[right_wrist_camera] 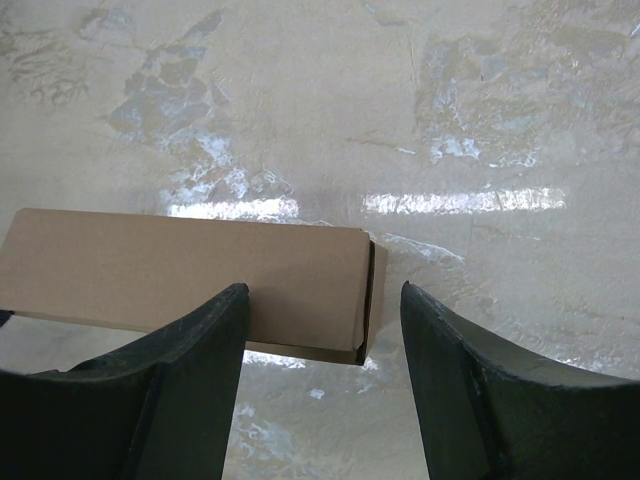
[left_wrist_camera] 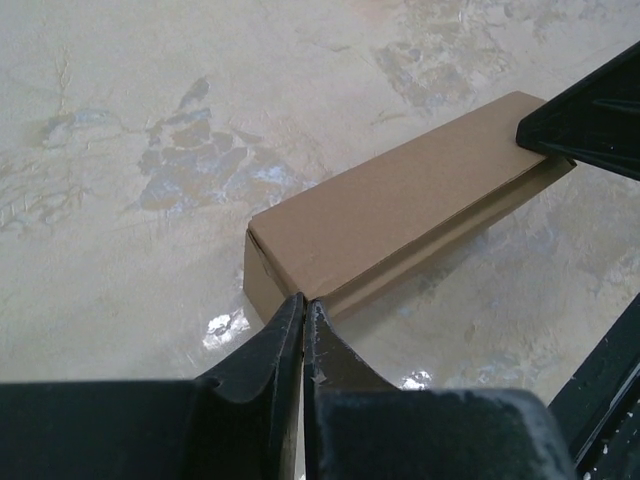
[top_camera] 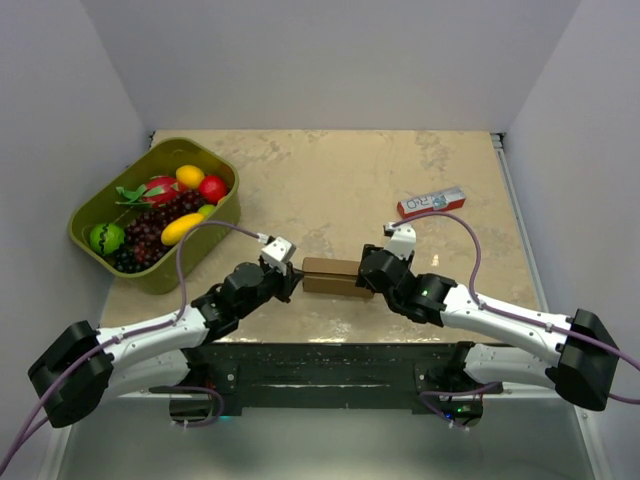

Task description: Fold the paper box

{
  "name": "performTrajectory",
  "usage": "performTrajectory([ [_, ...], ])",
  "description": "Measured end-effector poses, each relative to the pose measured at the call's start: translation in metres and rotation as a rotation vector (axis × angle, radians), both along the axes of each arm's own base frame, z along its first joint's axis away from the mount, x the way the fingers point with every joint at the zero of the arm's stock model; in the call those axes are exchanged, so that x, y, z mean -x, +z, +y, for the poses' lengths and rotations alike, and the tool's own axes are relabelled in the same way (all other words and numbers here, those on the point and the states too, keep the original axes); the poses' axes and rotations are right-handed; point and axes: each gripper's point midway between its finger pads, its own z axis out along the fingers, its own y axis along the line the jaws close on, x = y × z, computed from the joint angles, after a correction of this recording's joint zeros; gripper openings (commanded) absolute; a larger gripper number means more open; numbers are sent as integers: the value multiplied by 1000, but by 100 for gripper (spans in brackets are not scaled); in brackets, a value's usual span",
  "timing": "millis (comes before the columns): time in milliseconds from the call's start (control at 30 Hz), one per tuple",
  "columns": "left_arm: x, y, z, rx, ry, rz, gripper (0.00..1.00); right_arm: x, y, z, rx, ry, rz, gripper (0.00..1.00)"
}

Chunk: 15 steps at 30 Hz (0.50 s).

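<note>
The paper box (top_camera: 332,277) is a small flat brown cardboard box, closed up, lying on the table between both arms. It also shows in the left wrist view (left_wrist_camera: 400,205) and the right wrist view (right_wrist_camera: 200,265). My left gripper (top_camera: 293,272) is shut, its tips (left_wrist_camera: 303,300) touching the box's left end at the lower edge. My right gripper (top_camera: 365,272) is open and straddles the box's right end (right_wrist_camera: 324,289), one finger over the box, the other past its end flap. A right finger (left_wrist_camera: 590,120) rests at the box's far end in the left wrist view.
A green basket (top_camera: 228,212) of toy fruit stands at the back left. A narrow red-and-white carton (top_camera: 431,203) lies at the back right. White walls enclose the table on three sides.
</note>
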Motion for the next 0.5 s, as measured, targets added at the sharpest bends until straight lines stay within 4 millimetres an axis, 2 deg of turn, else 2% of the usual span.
performTrajectory([
  [67,4,-6,2,-15,-7,26,33,0,0,0,-4,-1,3,64],
  [133,11,-13,5,-37,-19,60,38,0,0,1,-7,-2,3,64],
  [233,19,-13,7,-41,-42,81,45,0,0,1,-7,-2,4,64],
  [367,25,-2,5,-5,-54,95,53,1,0,1,-8,-3,4,64],
  [500,20,18,0,41,-29,113,56,1,0,1,-9,-3,4,63],
])
